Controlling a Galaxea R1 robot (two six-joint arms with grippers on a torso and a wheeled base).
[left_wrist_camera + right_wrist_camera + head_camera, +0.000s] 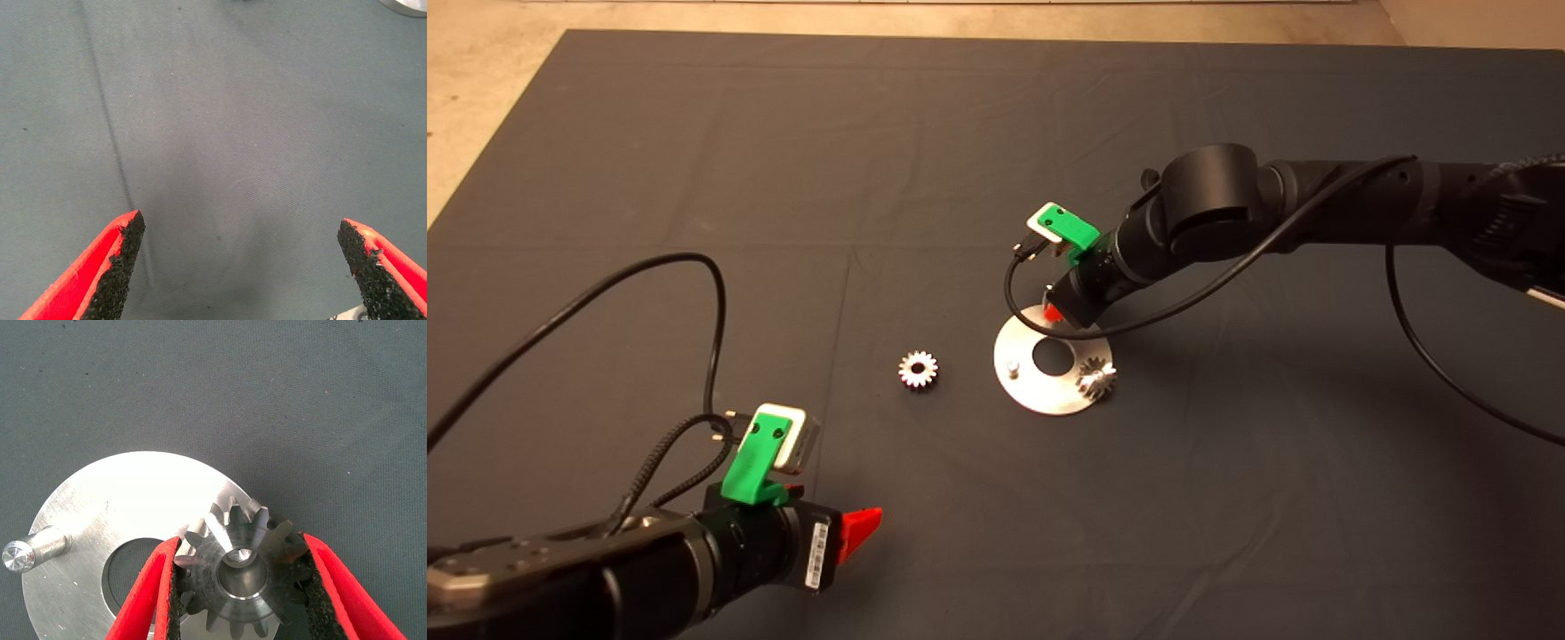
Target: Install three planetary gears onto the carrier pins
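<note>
While right claw (pixel 240 587) grips gear (pixel 240 570) | pin (pixel 241 555) mostly hidden

No readable text, brand, number or sign in any view. Only marking: small white barcode sticker (pixel 815 553) on black wrist housing of left arm, head view; bars visible, any characters too small to read. Gears, silver plate, mat, green mounts: no readable lettering.
</note>
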